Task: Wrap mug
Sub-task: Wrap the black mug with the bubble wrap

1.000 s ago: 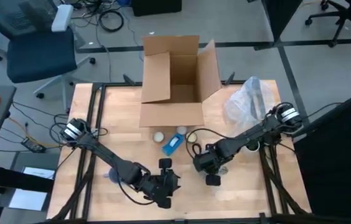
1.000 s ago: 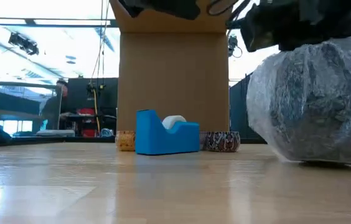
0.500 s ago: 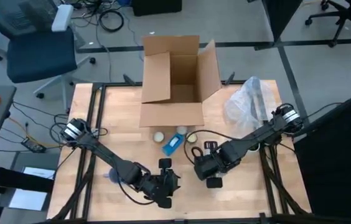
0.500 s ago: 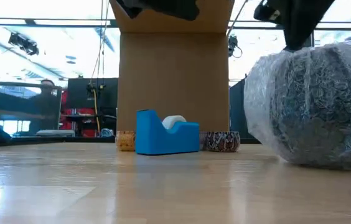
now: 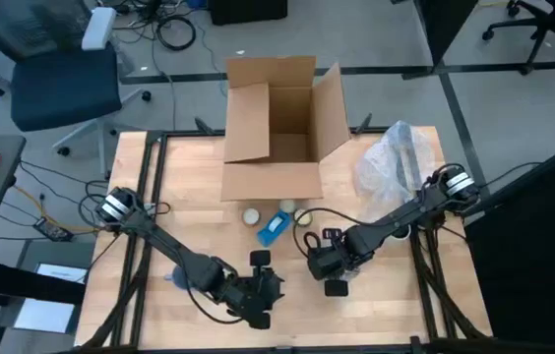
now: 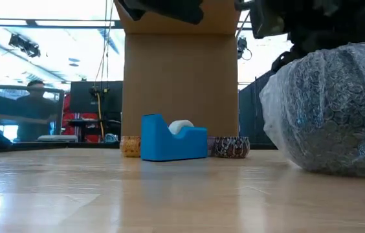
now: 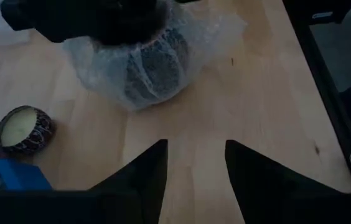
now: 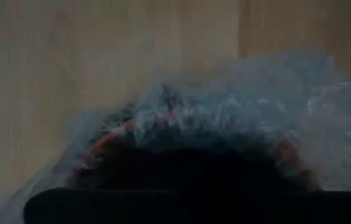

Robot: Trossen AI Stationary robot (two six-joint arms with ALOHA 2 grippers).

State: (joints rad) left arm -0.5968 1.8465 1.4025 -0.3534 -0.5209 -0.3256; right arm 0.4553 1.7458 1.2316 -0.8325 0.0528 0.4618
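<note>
1. Bubble-wrapped mug (image 6: pixel 328 110) sits on the wooden table (image 5: pixel 189 187), toward its near right part; dark speckled body shows through the plastic in the left wrist view (image 7: pixel 154 65).
2. Right pincer (image 5: pixel 329 267) is directly over the mug, pressed against the wrap; I cannot tell whether its fingers are parted or closed.
3. Left pincer (image 7: pixel 195 165) hangs near the table's front edge, just left of the mug, fingers spread and released, grasping nothing.
4. Blue tape dispenser (image 6: pixel 171 138) stands in front of the open cardboard box (image 5: pixel 276 128).
5. Two candle tins (image 6: pixel 230 147) flank the dispenser.
6. Loose bubble wrap (image 5: pixel 394 162) lies at the table's far right.
</note>
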